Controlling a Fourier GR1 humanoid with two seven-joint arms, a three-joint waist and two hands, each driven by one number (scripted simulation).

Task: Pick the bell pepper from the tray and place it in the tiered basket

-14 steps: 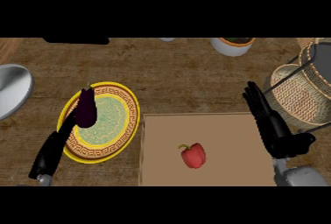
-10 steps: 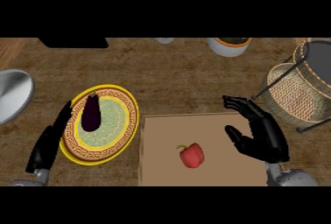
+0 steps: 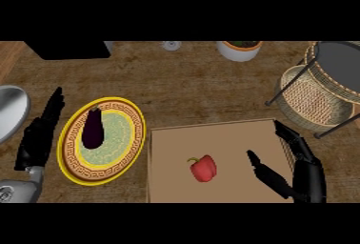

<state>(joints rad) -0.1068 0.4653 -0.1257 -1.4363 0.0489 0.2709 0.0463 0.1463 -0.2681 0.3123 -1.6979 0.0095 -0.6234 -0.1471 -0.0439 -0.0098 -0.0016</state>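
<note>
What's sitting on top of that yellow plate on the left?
A dark purple eggplant lies on the yellow plate, toward its upper left, over the pale green centre. Nothing else shows on the plate. The part of the plate under the eggplant is hidden.

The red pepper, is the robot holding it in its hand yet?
No, the bell pepper lies alone on the tray, and the open right hand is beside it, not touching.
</note>
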